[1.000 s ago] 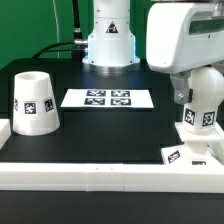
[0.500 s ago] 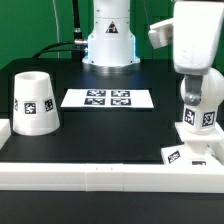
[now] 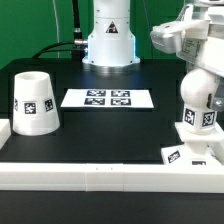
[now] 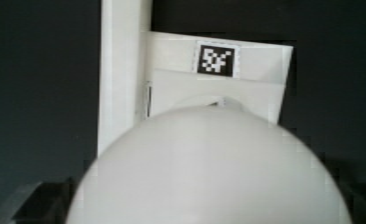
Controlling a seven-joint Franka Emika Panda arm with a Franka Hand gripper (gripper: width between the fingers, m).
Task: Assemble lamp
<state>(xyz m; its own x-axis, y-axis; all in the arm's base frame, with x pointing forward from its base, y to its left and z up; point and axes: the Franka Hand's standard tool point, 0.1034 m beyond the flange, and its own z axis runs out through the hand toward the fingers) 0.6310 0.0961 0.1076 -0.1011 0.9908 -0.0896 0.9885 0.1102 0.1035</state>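
The white rounded bulb stands upright on the flat square base at the exterior view's right, with tags facing the camera. The arm's wrist hangs right over it. In the wrist view the bulb fills the near field between my gripper's dark fingers, and the base with its tag lies beyond. The fingers sit close beside the bulb; whether they press on it does not show. The tapered shade stands mouth down at the exterior view's left, far from the gripper.
The marker board lies flat at the middle back of the black table. The robot's pedestal stands behind it. A white rail runs along the table's front edge and another white rail beside the base.
The arm's wrist has turned. The bulb, its tags and the base show in the same place throughout.
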